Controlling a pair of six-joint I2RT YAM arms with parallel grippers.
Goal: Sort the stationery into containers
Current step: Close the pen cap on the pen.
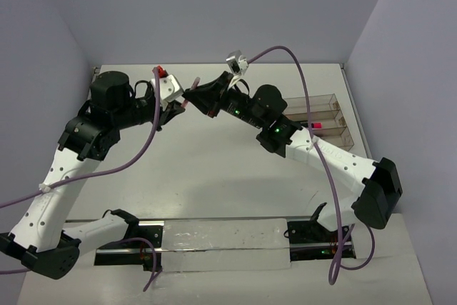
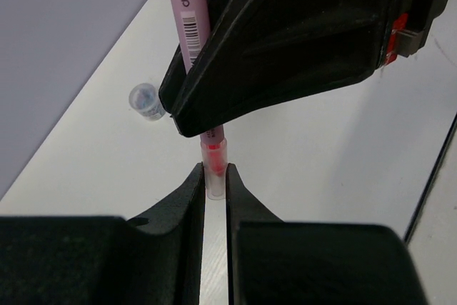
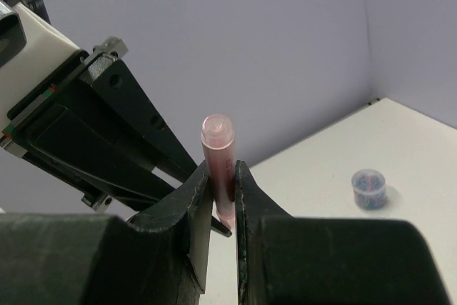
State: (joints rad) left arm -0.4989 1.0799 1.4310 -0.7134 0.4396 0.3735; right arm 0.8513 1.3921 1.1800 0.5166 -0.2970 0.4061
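Observation:
A pale pink pen (image 1: 188, 100) hangs in the air over the back of the table, gripped at both ends. My left gripper (image 2: 215, 176) is shut on its clear cap (image 2: 214, 166), through which a red tip shows. My right gripper (image 3: 223, 176) is shut on the pink barrel (image 3: 220, 155). In the left wrist view the right gripper's fingers (image 2: 285, 41) cover the middle of the pen (image 2: 184, 12). The clear three-compartment tray (image 1: 335, 108) stands at the right back with a magenta marker (image 1: 315, 126) in it.
A small round blue-grey jar (image 2: 146, 99) stands on the table beyond the pen, also visible as a jar (image 3: 370, 188) in the right wrist view. The grey walls close in behind and on both sides. Purple cables loop over the arms.

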